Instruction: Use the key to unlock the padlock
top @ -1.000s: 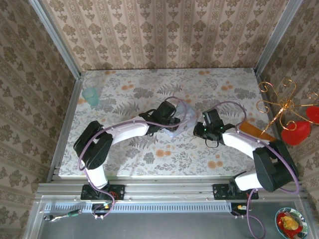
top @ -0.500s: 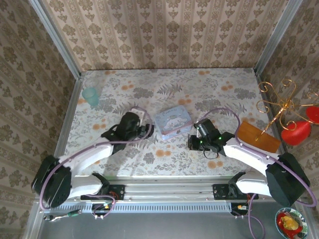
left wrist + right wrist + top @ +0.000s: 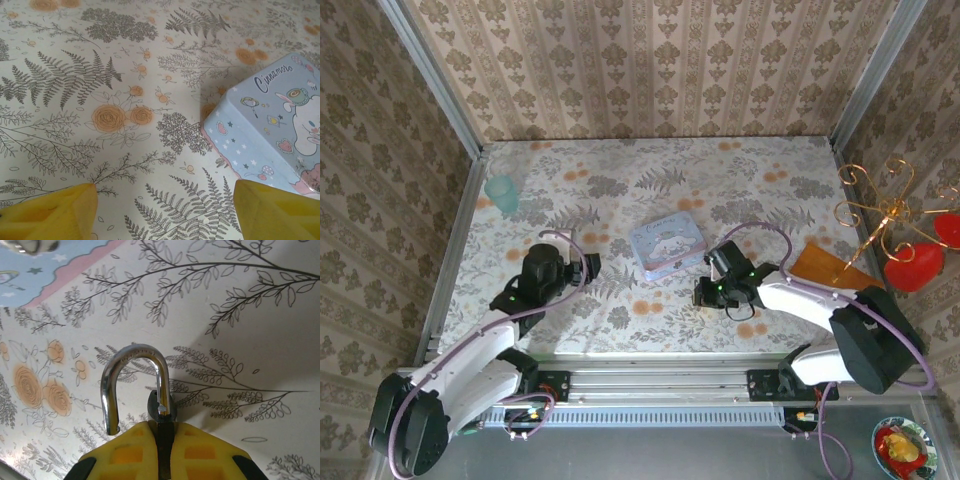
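The fingers [image 3: 125, 455] of the right gripper [image 3: 162, 434] are pressed shut on the padlock [image 3: 161, 409]. They pinch its dark body so that the silvery loop sticks out ahead, with one leg of the loop free of the body. That gripper sits low over the flowered table [image 3: 760, 170], just near and right of the pale blue tin [image 3: 667, 246]. The left gripper [image 3: 588, 266] lies left of the tin and apart from it, its yellow fingers [image 3: 50, 215] spread wide with nothing between them. The tin's lid is on, so its contents are hidden. A teal cup [image 3: 503, 198] stands at the far left; whether it holds anything I cannot tell. A bowl [image 3: 877, 440] off the table at the near right holds something yellow and red.
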`<state>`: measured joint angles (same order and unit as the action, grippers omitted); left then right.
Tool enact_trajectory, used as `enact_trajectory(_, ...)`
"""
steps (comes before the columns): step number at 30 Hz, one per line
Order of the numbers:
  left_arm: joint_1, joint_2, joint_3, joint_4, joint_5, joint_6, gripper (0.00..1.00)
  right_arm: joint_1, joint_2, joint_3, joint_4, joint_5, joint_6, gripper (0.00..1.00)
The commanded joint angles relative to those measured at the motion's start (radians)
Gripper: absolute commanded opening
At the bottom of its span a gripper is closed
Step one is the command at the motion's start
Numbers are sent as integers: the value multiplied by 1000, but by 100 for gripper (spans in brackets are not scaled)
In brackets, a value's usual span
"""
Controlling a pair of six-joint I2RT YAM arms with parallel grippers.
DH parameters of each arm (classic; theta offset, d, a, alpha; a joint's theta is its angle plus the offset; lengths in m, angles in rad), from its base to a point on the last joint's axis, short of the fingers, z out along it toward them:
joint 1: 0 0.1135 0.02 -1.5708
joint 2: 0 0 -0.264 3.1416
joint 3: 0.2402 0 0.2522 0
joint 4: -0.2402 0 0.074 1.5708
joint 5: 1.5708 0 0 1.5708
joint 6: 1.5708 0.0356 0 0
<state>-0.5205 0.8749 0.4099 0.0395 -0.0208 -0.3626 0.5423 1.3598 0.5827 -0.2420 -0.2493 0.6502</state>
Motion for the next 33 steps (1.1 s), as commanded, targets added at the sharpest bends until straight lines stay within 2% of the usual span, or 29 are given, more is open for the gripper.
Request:
enact_trajectory(1,14,-6,-11,23,24,-10,73,-27,25,5,26,-38,-16,1)
enact_trajectory(4,18,-2,-11,21,25,-7,73,-50,54,-2,14,-26,-23,14)
enact_trajectory(6,25,-2,-11,19,25,-4,73,-63,43,-13,9,-7,-26,31)
enact_trajectory(8,32,-2,-11,18,23,-3,73,-71,38,-22,-10,20,-33,39)
enact_trajectory(14,53,3,2,9,3,1,73,-76,-127,-19,-110,122,-71,63)
enact_trajectory(16,57,11,18,-8,-25,9,78,-76,-196,-9,-143,151,-90,75)
enact_trajectory(18,58,29,49,-50,-84,16,83,-76,-261,14,-176,167,-139,80)
enact_trajectory(20,58,50,81,-88,-146,7,83,-76,-308,45,-206,189,-201,96)
enact_trajectory(21,85,62,92,-96,-167,2,84,-77,-331,64,-222,208,-232,100)
enact_trajectory(22,92,72,99,-100,-188,-2,87,-76,-349,81,-234,227,-257,100)
enact_trajectory(23,97,84,106,-102,-214,-8,98,-76,-366,98,-242,256,-284,100)
enact_trajectory(24,101,95,112,-99,-240,-4,100,-76,-385,112,-244,293,-307,100)
enact_trajectory(27,105,127,128,-82,-327,26,100,-76,-433,111,-198,398,-377,100)
enact_trajectory(33,119,139,112,10,-475,129,100,-76,-494,30,-38,520,-579,100)
